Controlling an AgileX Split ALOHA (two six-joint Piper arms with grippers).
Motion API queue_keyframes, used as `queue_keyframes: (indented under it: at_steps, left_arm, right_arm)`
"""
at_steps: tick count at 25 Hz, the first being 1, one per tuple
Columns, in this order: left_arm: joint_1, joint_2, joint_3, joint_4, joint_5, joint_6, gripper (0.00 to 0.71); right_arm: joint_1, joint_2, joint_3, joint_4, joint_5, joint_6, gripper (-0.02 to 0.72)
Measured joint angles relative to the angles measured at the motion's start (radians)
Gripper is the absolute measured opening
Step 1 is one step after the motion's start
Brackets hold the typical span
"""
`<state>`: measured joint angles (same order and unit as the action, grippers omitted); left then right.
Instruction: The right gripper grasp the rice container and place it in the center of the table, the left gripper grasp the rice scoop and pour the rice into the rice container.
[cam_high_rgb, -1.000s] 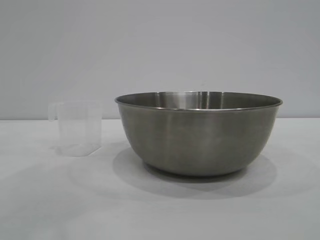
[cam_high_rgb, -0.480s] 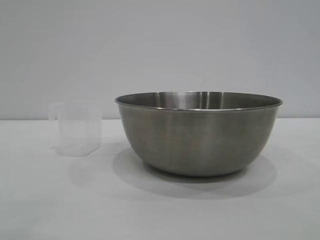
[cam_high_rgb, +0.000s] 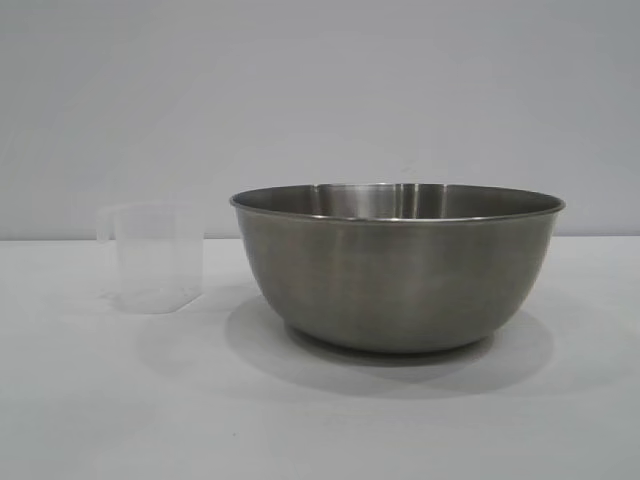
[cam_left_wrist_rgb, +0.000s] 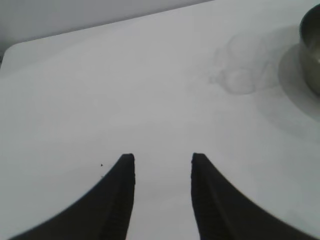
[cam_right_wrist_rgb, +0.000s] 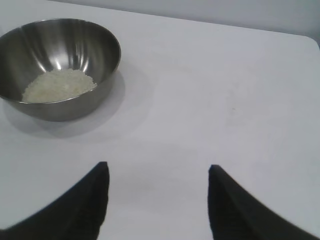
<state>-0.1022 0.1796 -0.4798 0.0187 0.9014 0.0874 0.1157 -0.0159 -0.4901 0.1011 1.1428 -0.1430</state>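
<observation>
The steel rice container (cam_high_rgb: 398, 265) stands on the white table (cam_high_rgb: 320, 420), right of centre in the exterior view. In the right wrist view the rice container (cam_right_wrist_rgb: 100, 50) holds a heap of white rice (cam_right_wrist_rgb: 59, 85). The clear rice scoop (cam_high_rgb: 155, 256) stands upright to its left, handle at the far left; I cannot tell whether it holds rice. It shows faintly in the left wrist view (cam_left_wrist_rgb: 240, 75), beside the bowl's edge (cam_left_wrist_rgb: 311, 50). My left gripper (cam_left_wrist_rgb: 163, 159) is open and empty, well short of the scoop. My right gripper (cam_right_wrist_rgb: 156, 167) is open and empty, away from the bowl.
The table's rounded corners show in the left wrist view (cam_left_wrist_rgb: 15, 50) and in the right wrist view (cam_right_wrist_rgb: 310, 42). A plain grey wall (cam_high_rgb: 320, 90) stands behind the table. Neither arm shows in the exterior view.
</observation>
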Motion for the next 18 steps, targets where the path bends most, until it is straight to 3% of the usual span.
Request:
queue_keyframes:
  at_steps: [7,18]
  left_arm:
    - [0.0,-0.004,-0.018,-0.054,0.193,-0.006,0.208]
    - [0.0,-0.191,-0.003,-0.063,0.217,-0.017,0.208]
  right_arm:
    - [0.0,0.0,0.0,0.0,0.0,0.0,0.371]
    - [0.0,0.0,0.0,0.0,0.0,0.0,0.371]
